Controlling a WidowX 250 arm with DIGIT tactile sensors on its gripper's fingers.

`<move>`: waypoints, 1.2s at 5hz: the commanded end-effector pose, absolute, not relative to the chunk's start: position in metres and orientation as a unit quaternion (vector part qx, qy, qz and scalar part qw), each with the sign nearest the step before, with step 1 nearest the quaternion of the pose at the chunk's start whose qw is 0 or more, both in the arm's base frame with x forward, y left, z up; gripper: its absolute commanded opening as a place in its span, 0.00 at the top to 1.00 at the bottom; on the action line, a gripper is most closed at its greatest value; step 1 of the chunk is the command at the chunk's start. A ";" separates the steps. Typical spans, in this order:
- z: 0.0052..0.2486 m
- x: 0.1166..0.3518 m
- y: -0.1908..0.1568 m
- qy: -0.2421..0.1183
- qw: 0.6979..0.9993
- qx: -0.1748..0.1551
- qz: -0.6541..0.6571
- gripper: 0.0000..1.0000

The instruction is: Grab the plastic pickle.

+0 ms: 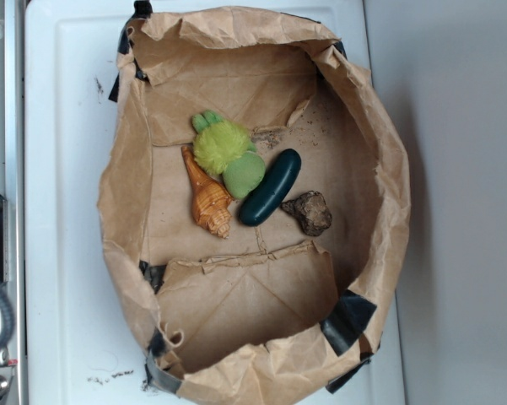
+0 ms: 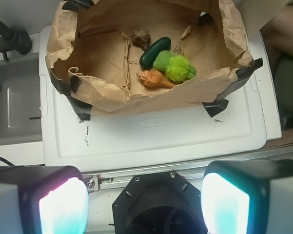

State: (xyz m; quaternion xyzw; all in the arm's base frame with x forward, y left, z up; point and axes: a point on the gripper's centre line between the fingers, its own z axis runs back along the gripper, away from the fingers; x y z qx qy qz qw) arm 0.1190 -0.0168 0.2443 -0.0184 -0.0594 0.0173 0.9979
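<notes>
No legible writing; an embossed mark on the white lid [image 2: 151, 136] is too faint to read. Pickle [image 1: 271, 187] lies in the paper bag [image 1: 126, 169], touching the pale ball [image 1: 245, 175], between shell [image 1: 207, 196] and brown lump [image 1: 310, 211]. Claw [image 2: 145, 202] released, well apart from the pickle, its fingers cut off by the frame edge.

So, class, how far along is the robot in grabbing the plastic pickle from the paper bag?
Nothing looks done: the plastic pickle lies untouched in the paper bag, beside the pale green ball. Nothing is in hand; the pincer is open, outside the bag. The approach, the grasp and the lift remain.
</notes>
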 end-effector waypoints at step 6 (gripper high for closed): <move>0.231 0.242 -0.039 -0.107 0.991 -0.034 0.072 0.00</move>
